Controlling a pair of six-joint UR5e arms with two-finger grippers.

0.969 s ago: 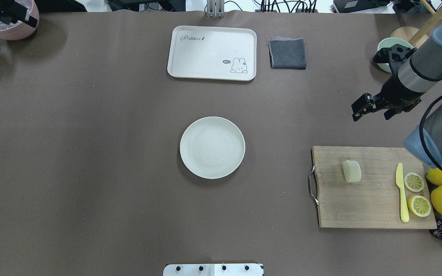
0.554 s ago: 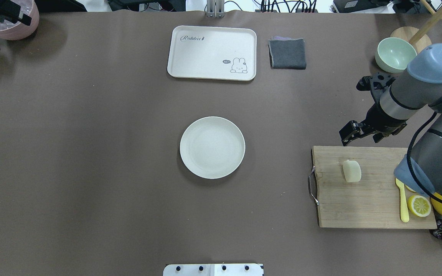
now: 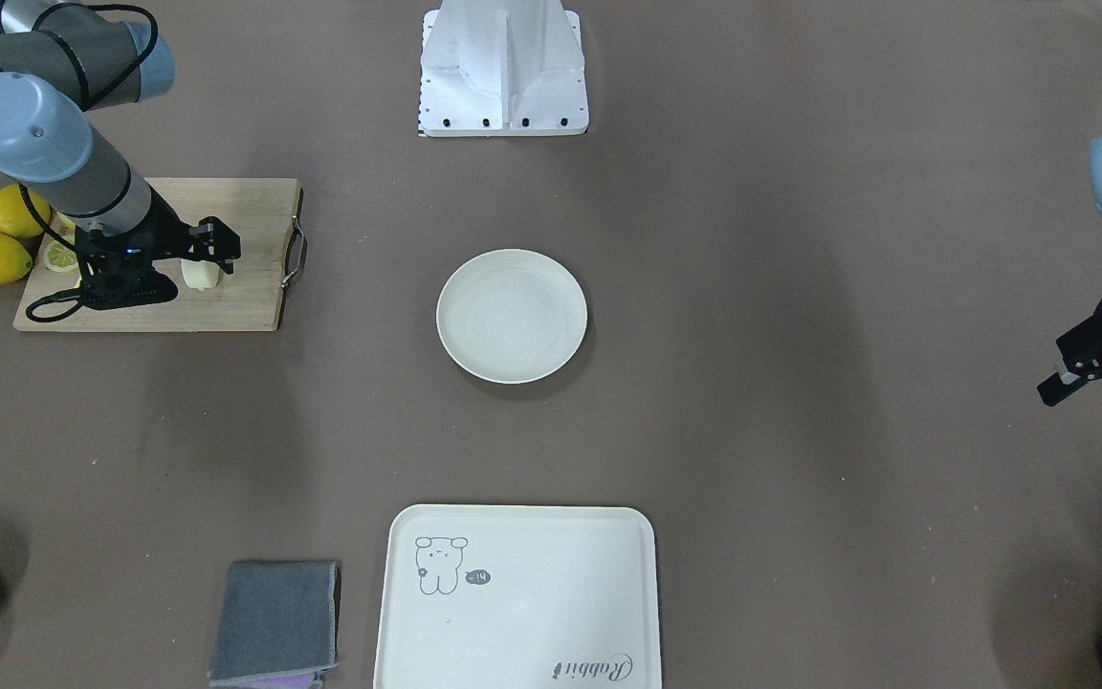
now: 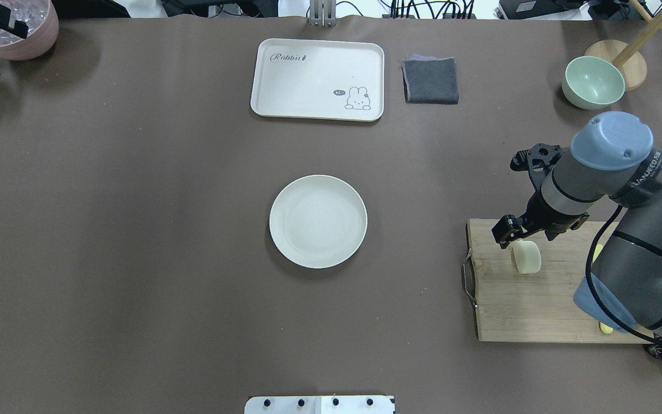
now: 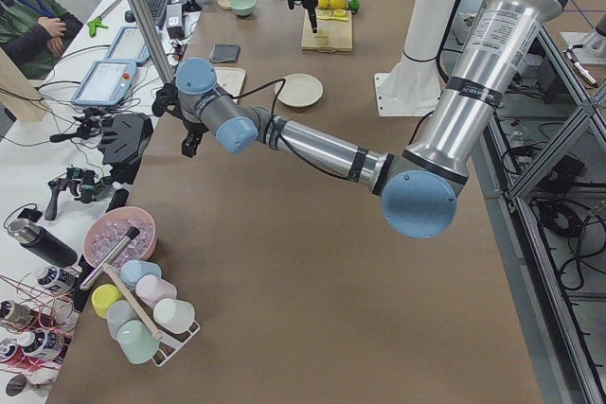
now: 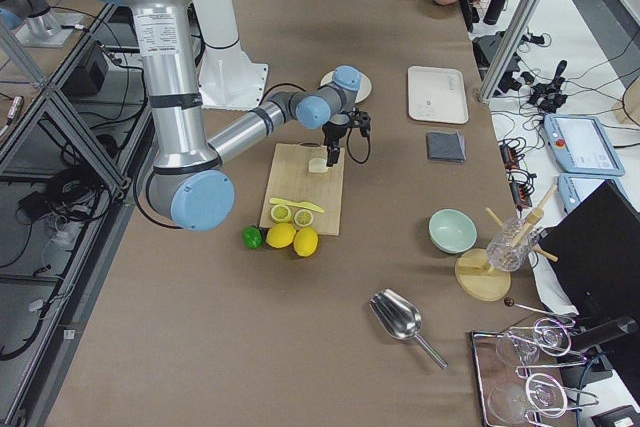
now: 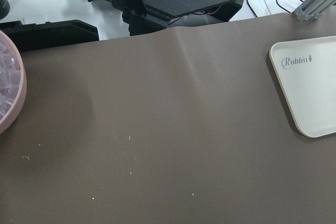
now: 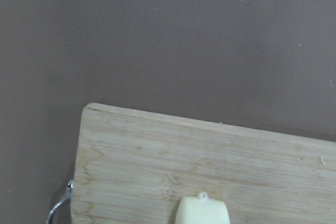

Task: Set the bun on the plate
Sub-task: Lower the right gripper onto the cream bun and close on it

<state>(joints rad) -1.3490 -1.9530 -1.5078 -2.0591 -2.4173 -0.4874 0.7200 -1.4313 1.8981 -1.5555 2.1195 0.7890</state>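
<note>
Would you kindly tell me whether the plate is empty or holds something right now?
Empty: the plate shows only its bare off-white surface; the bun lies on the cutting board.

A cream tray (image 4: 317,69) with a rabbit print lies on the brown tabletop (image 4: 135,230), a folded grey cloth (image 4: 431,80) just beside it. A wooden cutting board (image 4: 532,310) carries lemon halves (image 6: 281,213) and a yellow knife (image 6: 297,205). Whole lemons (image 6: 306,241) and a lime (image 6: 252,236) lie alongside, and a pale green bowl (image 4: 593,82) stands apart.

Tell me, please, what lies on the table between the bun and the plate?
Only the wooden board edge with its metal handle, then bare brown tablecloth; nothing else stands between the bun and the plate. The overhead view shows it.
</note>
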